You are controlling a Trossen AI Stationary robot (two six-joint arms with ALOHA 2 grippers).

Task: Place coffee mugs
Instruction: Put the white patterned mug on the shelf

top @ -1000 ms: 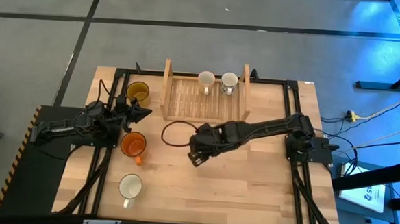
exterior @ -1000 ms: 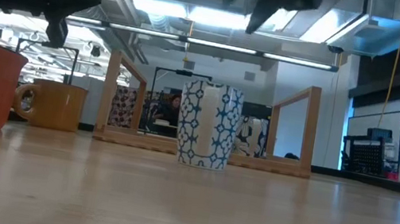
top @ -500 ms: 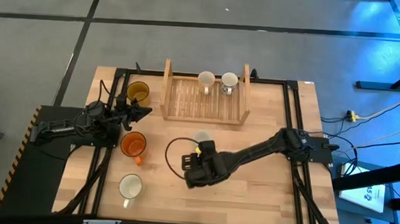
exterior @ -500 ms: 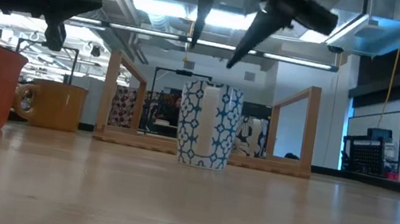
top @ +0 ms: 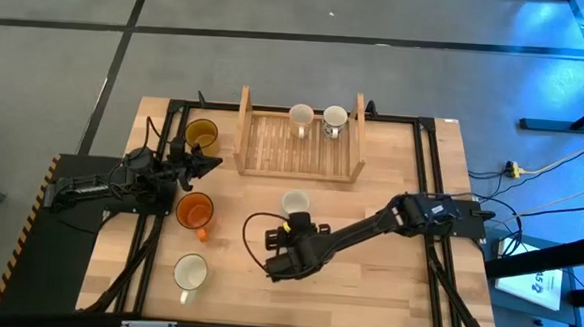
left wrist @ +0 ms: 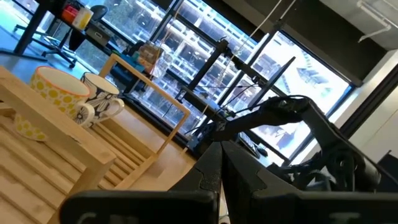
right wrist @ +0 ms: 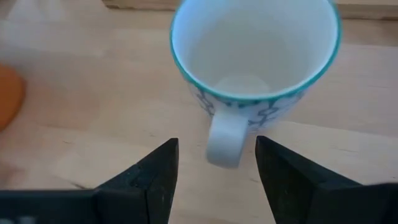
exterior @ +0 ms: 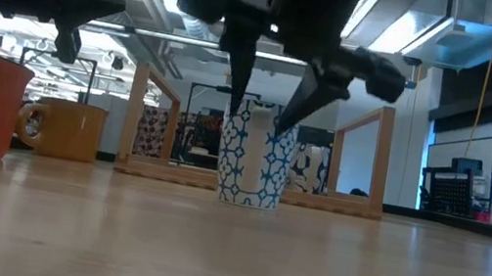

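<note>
The slatted wooden tray [top: 298, 144] lay well beyond the right gripper [top: 280, 266], toward the far side of the table [top: 386, 289]. It already held two white mugs [top: 317, 118], standing side by side at its far edge. By that count, the task looked about a third done, with four mugs left on the bare wood.

The right arm reached across the table's middle, its gripper low and with fingers spread apart. Just ahead of them stood the blue-patterned mug [right wrist: 255, 68], upright and empty. In the right wrist view its handle [right wrist: 225, 135] pointed back into the gap between the two fingers [right wrist: 146, 180], not yet touched. This mug seemed next in line.

The other three sat off to the gripper's left. The orange mug [top: 195, 212] was nearest. The amber-yellow mug [top: 201, 134] lay farther off, beside the tray's end. The plain white mug [top: 190, 273] stood nearest the table's front edge.

The left gripper [top: 204, 164] waited between the amber-yellow and orange mugs, carrying nothing. Its fingers appeared pressed together.
</note>
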